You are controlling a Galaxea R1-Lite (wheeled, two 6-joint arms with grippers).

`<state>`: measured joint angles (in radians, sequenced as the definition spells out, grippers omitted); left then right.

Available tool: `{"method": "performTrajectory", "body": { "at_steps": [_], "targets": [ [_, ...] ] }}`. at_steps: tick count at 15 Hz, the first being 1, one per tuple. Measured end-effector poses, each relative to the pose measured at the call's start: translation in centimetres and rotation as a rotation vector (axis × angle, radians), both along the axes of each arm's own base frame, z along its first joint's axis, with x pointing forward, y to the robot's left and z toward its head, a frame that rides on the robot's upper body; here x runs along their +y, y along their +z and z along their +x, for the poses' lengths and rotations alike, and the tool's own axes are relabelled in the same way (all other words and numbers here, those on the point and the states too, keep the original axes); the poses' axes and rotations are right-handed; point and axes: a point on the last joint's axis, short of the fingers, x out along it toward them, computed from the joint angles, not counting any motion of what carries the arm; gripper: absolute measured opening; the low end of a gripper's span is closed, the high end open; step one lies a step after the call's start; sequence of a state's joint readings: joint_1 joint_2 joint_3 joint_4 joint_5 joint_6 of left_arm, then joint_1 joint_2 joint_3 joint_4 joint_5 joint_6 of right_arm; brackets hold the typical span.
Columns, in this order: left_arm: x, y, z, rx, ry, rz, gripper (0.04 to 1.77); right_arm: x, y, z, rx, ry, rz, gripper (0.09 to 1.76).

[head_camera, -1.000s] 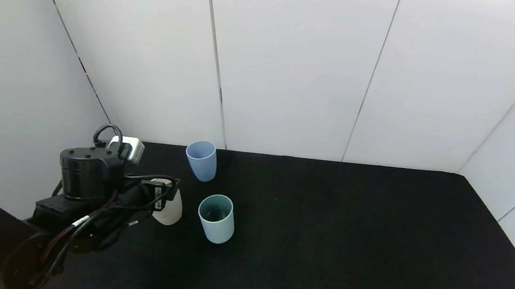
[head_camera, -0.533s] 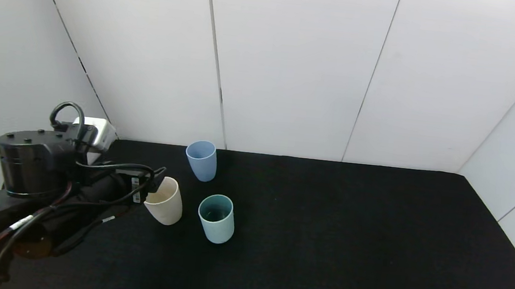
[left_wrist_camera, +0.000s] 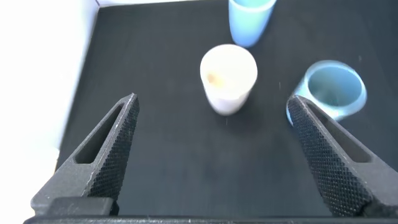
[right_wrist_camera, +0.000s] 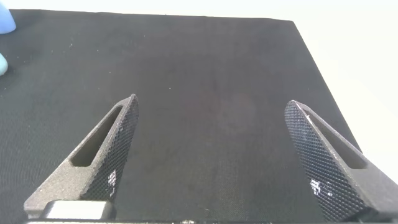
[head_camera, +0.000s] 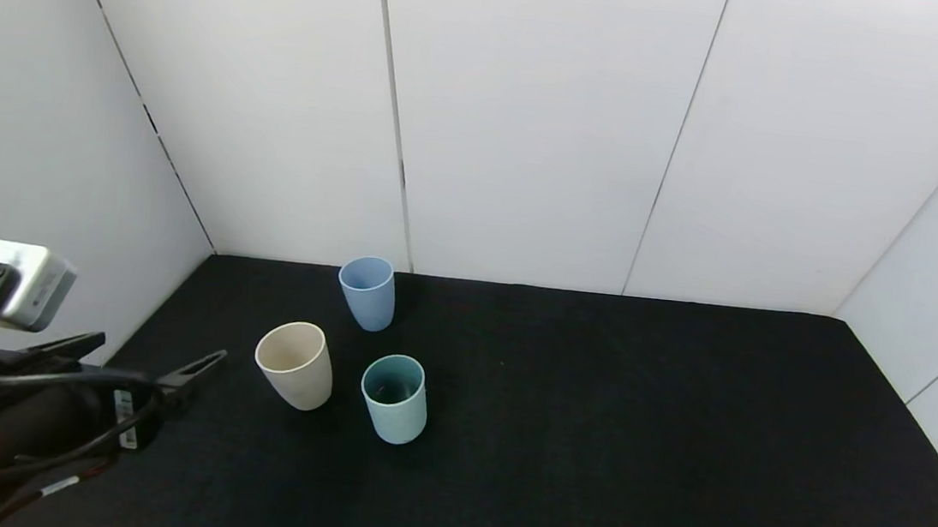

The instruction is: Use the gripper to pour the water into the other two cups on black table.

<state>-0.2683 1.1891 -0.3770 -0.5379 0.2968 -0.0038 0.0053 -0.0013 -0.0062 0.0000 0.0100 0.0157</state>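
We judge the pouring finished or close to it, all cups upright.

On the matte black felt-like table (head_camera: 632,451), our left black gripper (head_camera: 141,359) sits lower left of the frame, jaws wide apart, holding nothing; the right gripper (right_wrist_camera: 211,155) is likewise spread and empty. The beige cream plastic tumbler (head_camera: 295,364), the teal tumbler (head_camera: 394,398) and the periwinkle blue tumbler (head_camera: 366,291) cluster centre-left, long axes vertical, mouths up.

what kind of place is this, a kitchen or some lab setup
Most likely a lab test booth, not a kitchen: plain white panel walls enclose a black table that holds only three plastic cups, beige, teal and blue, with the robot's left pincer open nearby.
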Motion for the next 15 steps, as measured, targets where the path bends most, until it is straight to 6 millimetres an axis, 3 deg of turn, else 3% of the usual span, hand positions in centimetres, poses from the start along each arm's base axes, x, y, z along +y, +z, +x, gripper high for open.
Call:
{"method": "performTrajectory", "body": {
  "at_steps": [11,15],
  "targets": [
    [3.5,-0.5,-12.1,0.047,0.074,0.039,1.71,0.0,0.0,0.0,0.000,0.000,0.000,1.71],
    [4.3,-0.4,-15.4,0.007,0.156,0.049,1.72,0.0,0.0,0.0,0.000,0.001,0.000,1.71]
  ]
}}
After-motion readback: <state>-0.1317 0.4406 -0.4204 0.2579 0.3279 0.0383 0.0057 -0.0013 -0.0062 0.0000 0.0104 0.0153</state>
